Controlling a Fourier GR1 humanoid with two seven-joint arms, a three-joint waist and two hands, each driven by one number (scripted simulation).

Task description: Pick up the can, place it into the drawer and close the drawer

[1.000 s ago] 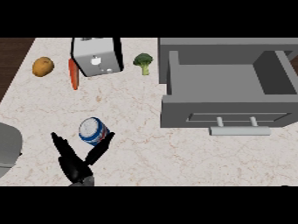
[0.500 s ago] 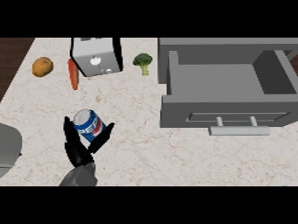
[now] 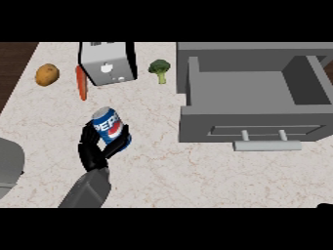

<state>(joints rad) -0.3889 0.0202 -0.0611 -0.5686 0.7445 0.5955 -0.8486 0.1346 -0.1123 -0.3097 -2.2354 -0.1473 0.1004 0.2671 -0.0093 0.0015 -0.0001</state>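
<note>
Left hand (image 3: 95, 151) of mine is clamped round the glossy, cylindrical blue Pepsi can (image 3: 110, 128), tilted over the speckled stone counter (image 3: 161, 171). Behind lie a lumpy potato (image 3: 47, 74), a slim carrot (image 3: 81, 83), a boxy metal toaster (image 3: 108, 66) and broccoli (image 3: 159, 68). To the right, well apart from the can, the grey drawer (image 3: 255, 122) stands open.

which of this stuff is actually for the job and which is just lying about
For the job:
can, held in the left hand
drawer, open, nothing in it

Just lying about:
potato
carrot
toaster
broccoli
</note>
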